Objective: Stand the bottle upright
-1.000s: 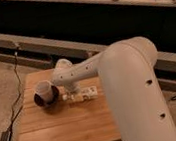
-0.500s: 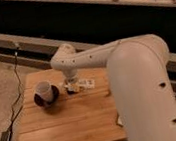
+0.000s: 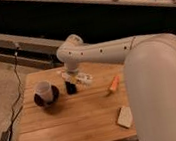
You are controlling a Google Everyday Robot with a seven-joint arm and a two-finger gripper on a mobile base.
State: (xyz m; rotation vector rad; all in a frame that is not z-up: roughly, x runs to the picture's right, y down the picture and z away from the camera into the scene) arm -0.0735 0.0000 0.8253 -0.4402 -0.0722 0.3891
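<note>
"While that small orange bottle (image 3: 85, 78) lies on its side on the wooden slatted table (image 3: 71, 131), where is your pincer, and what might spoil the job?"

"My dark pincer (image 3: 70, 87) hangs well above the table, between the bottle and the white mug (image 3: 44, 88), which sits on its dark round saucer (image 3: 38, 100). The pincer is shut, but I cannot tell whether it has hold of anything. The orange bottle rests near the far half of the table, flat, not yet upright. My worry is that a round bottle rolls. If I bump it or close off-centre, I judge it could roll off, or slip out as I tip it. The mug is also near, and a careless swing might knock it."

"And compared with half a second ago?"

"My big white arm (image 3: 103, 52) has drawn back and risen. The orange bottle and the flat pale rectangular block (image 3: 124, 117), which the arm largely covered then, now show. The mug lies much where it was."
</note>
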